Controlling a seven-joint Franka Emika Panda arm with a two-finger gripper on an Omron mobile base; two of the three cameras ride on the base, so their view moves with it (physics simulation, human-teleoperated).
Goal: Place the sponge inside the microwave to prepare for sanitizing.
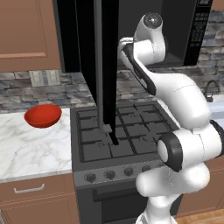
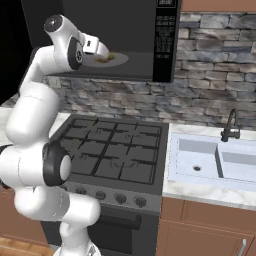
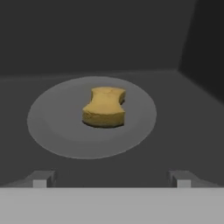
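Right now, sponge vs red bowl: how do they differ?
The sponge is a yellow-tan, waisted block; the red bowl is round, glossy and open-topped. The sponge lies on the round plate inside the microwave; the bowl sits on the marble counter left of the stove. Neither is held.

You have the microwave (image 2: 125,40) hanging directly above the stove (image 2: 115,155), its door (image 1: 103,65) swung out over the stove's left side, and inside it the sponge (image 3: 105,107) lies on the round plate (image 3: 52,127), near the plate's middle. Left of the stove, the bowl (image 1: 42,116) sits on the bench (image 1: 30,148); right of the stove, the sink (image 2: 210,160) is set into the bench, with the faucet (image 2: 231,125) behind it against the wall.
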